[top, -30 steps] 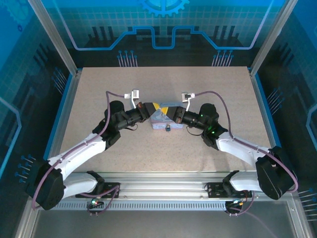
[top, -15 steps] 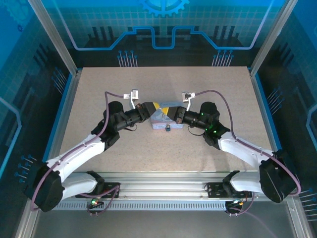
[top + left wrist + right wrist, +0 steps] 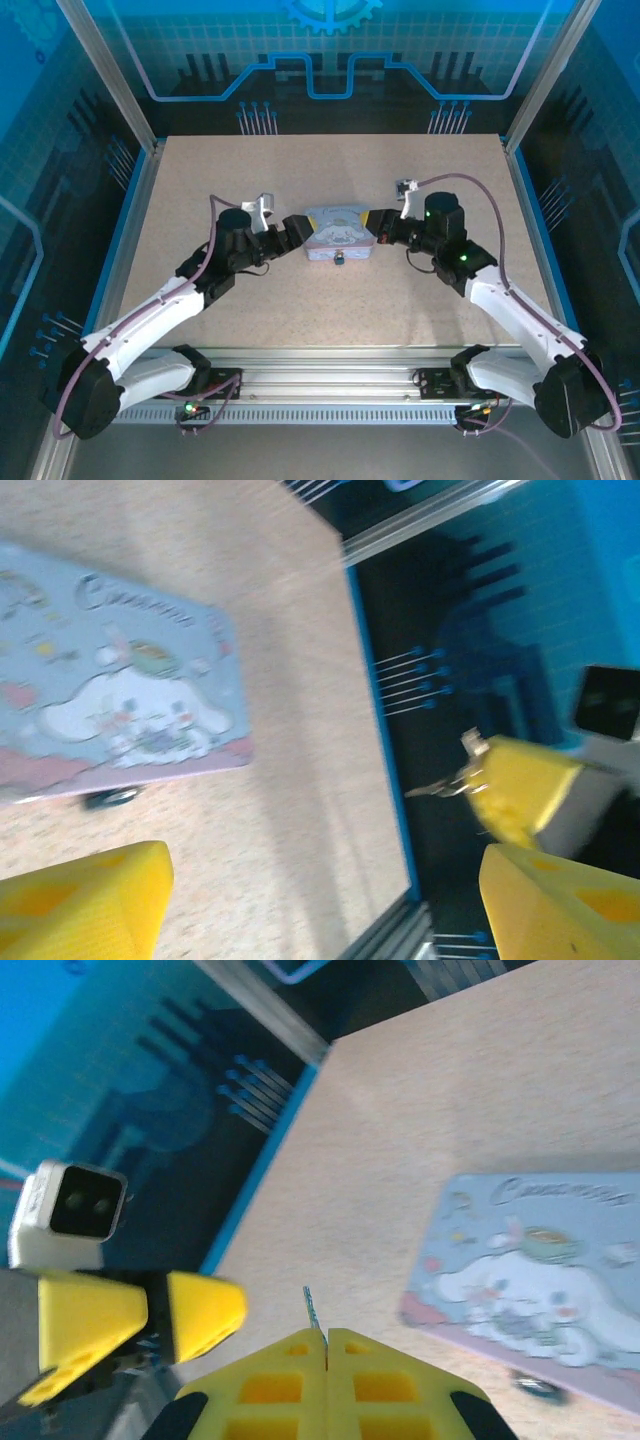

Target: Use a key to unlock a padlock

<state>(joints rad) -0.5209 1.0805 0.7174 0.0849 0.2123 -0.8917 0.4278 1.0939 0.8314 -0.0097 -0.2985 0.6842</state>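
The padlock [image 3: 340, 258] is a tiny dark lock hanging at the front edge of the pale-blue cartoon tin box [image 3: 338, 231]. It shows as a dark blur in the left wrist view [image 3: 112, 797] and in the right wrist view [image 3: 535, 1385]. My right gripper [image 3: 378, 237] sits just right of the box. Its yellow jaws [image 3: 325, 1336] are shut on the key [image 3: 312, 1308], whose thin sliver sticks out past the tips. The key [image 3: 437, 788] also shows in the left wrist view. My left gripper [image 3: 297, 232] sits just left of the box, open [image 3: 325, 880] and holding nothing.
The tin box [image 3: 110, 695] lies flat mid-table between the two grippers. Blue-edged aluminium rails [image 3: 130, 215] border the speckled table [image 3: 330, 320]. Cables loop over both wrists.
Both grippers have drawn back off the tin box, the left leftward and the right rightward, so the printed lid is uncovered. The padlock has stayed in place.
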